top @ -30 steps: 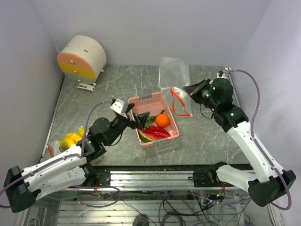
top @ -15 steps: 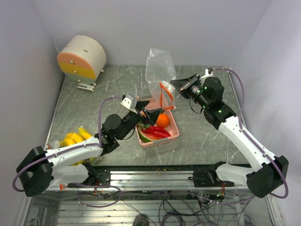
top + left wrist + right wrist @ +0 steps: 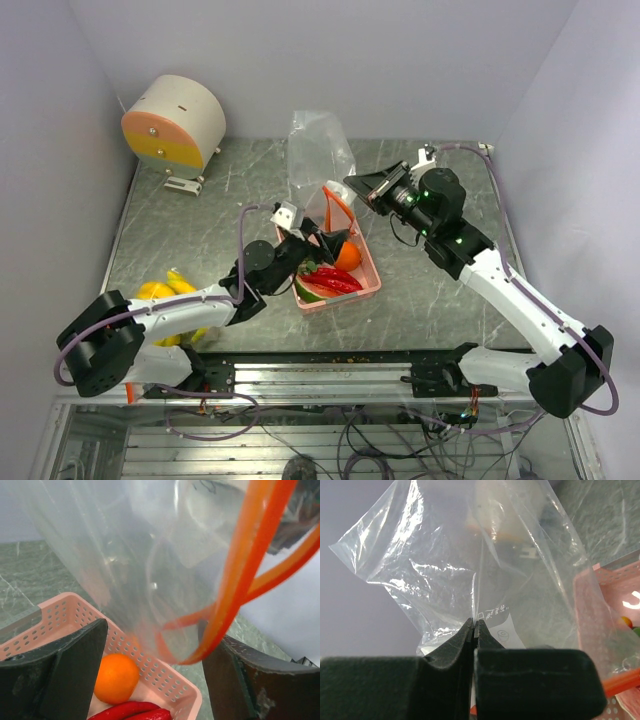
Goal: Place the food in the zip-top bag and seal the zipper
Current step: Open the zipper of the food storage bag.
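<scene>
While the right claw is pinched shut on the thin, crinkly bag, hanging it over the perforated pink tray, the left claw stands apart either side of the orange-red zipper. Opening the mouth seems in hand; next, I judge, it closes on one lip. A round orange and glossy chilies lie in the tray.

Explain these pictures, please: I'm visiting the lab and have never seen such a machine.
Two robot arms are bolted to a table. The overhead picture looks down from behind them; the other two come from cameras on each wrist. The right gripper is pinched shut on a clear zip-top bag, holding it up over a pink tray with an orange, red chili peppers and a watermelon slice. The left gripper is open, its fingers either side of the bag's orange-red zipper. Bananas lie at the left.
</scene>
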{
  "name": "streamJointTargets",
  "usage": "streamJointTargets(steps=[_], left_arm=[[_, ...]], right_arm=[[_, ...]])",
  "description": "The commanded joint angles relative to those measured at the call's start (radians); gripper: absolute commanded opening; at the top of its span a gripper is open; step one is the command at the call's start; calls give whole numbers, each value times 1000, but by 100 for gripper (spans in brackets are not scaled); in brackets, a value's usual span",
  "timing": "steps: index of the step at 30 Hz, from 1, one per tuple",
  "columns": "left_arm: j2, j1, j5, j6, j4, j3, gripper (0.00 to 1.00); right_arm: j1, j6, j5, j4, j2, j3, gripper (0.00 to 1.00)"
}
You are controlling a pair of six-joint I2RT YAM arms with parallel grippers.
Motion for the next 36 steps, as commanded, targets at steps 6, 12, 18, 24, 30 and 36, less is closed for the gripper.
streamJointTargets(steps=[6,12,18,24,30,36], left_arm=[[-106,-3,-129,86,55,-18,62],[-171,-3,-132,156,-83,11,14],[-309,-4,-222,139,-674,214,7],[-422,-4,-474,42,-1162,377,7],[-458,-3,-640,-118,-1567,501,7],[-468,-4,-655,-219,-1719,522,7]], right_arm=[[32,2,7,-37,-50,9,0],[32,-4,16,-63,-68,2,0],[31,-180,145,-240,-44,93,14],[34,-454,209,-332,-7,180,48],[115,-631,62,-235,-2,158,51],[404,-695,82,-131,120,182,52]])
